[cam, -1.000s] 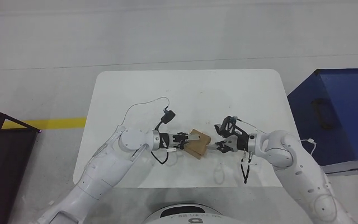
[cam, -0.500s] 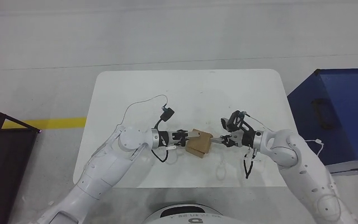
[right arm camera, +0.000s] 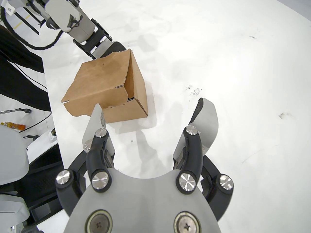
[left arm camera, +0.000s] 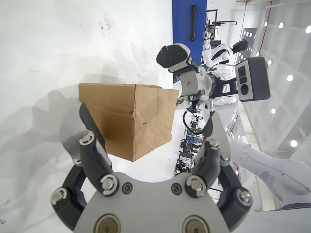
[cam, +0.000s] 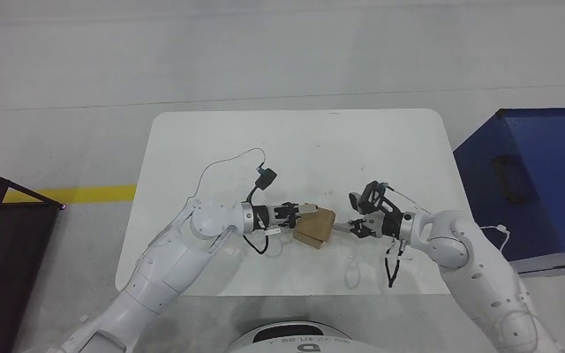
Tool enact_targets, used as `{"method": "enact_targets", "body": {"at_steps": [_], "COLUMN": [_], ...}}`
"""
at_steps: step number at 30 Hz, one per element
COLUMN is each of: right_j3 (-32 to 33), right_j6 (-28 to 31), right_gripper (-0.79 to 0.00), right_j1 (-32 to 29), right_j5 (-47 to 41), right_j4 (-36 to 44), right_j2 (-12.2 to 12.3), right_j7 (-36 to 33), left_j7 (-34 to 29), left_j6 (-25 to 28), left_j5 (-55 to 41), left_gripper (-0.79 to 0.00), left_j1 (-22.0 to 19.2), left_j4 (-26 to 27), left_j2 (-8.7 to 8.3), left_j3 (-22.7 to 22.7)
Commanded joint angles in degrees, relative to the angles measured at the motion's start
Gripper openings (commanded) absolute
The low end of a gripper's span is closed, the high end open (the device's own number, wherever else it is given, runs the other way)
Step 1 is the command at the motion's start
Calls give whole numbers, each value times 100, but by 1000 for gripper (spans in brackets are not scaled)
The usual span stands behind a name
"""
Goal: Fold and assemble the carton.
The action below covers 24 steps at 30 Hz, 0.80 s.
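The left gripper (left arm camera: 148, 110) holds its fingers apart, and one finger (left arm camera: 91, 124) is just beside a side wall of the brown carton (left arm camera: 136, 112). The right gripper (right arm camera: 150, 105) is spread wide too, near the opposite end, where a flap is partly open. The carton stands on the white table (cam: 371, 150) between both grippers, toward the front edge. A blue container (cam: 521, 176) is beside the table.
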<state>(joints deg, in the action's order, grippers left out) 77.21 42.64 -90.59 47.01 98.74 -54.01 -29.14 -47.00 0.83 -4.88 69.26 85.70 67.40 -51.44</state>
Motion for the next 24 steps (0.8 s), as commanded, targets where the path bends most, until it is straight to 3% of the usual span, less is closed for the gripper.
{"method": "enact_targets", "body": {"at_steps": [1, 24], "right_j3": [-68, -186], "right_j6": [0, -56], "right_gripper": [-139, -145], "right_j1": [79, 228], "right_j5": [-9, -73], "right_j4": [-85, -238], "right_j2": [-8, -4], "right_j7": [19, 251], "left_j7": [-5, -85], "left_j6": [10, 93], "left_j5": [-10, -26], "left_gripper": [0, 0], "left_j1": [-12, -149], "left_j4": [-38, -230], "left_j2": [3, 36], "left_j3": [1, 60]}}
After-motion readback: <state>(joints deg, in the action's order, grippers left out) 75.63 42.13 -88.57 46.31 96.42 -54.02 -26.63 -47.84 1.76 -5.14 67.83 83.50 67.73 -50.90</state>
